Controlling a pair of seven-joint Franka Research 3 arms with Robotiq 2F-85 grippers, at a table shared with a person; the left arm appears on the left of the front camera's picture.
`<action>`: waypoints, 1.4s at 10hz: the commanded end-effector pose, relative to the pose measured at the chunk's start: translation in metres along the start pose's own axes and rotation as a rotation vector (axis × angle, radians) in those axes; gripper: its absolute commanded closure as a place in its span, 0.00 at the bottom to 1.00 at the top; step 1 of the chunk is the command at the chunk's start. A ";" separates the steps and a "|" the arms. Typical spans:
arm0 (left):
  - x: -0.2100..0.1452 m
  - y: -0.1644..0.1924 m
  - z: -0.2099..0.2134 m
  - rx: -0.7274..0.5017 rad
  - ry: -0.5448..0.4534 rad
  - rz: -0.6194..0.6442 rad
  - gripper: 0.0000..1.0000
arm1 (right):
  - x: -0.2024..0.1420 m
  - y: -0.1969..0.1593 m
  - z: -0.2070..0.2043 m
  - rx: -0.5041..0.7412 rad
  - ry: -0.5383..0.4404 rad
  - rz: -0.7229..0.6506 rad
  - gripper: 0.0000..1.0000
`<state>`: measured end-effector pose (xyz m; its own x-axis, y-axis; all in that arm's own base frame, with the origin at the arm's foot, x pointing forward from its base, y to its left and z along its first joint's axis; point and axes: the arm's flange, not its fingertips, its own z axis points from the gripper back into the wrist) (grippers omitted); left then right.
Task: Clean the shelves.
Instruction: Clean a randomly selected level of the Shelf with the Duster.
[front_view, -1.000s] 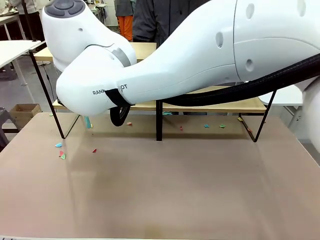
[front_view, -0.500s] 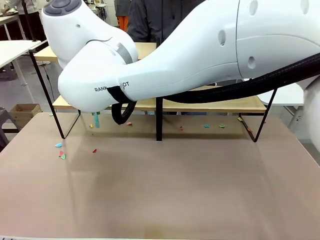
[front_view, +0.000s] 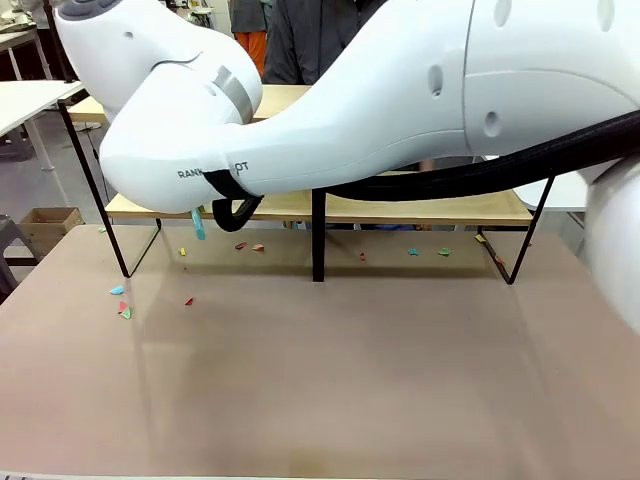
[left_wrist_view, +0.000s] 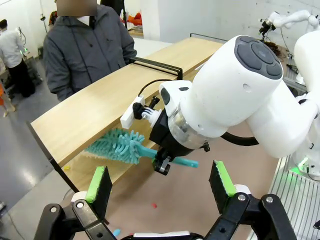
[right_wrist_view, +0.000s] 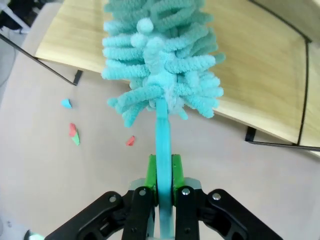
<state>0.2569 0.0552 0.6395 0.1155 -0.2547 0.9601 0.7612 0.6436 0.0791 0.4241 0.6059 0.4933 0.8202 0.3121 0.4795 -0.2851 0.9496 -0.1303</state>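
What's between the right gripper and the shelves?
In the right wrist view, the teal duster: handle clamped in the right gripper, fluffy head at the shelves.

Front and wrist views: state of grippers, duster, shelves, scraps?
duster, held by its handle, head over a board's edge.
right gripper, shut on duster.
left gripper, open, empty.
shelves, upright on tabletop.
scraps, loose on tabletop.

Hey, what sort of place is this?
Probably a robotics lab or workshop: a white robot arm gripping a teal duster, a white work table behind, a cardboard box on bare floor.
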 end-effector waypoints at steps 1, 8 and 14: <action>-0.001 0.000 -0.001 -0.006 -0.002 -0.002 0.00 | 0.023 0.021 -0.003 -0.049 0.014 0.056 0.88; -0.001 0.000 -0.001 -0.006 -0.002 -0.002 0.00 | 0.025 0.048 0.000 0.048 -0.018 0.251 0.88; -0.001 0.000 -0.001 -0.006 -0.002 -0.002 0.00 | 0.014 0.008 0.012 0.085 -0.045 0.260 0.88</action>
<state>0.2569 0.0552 0.6395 0.1155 -0.2547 0.9601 0.7612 0.6436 0.0792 0.4390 0.6376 0.5107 0.6801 0.5804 0.4478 -0.5739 0.8016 -0.1674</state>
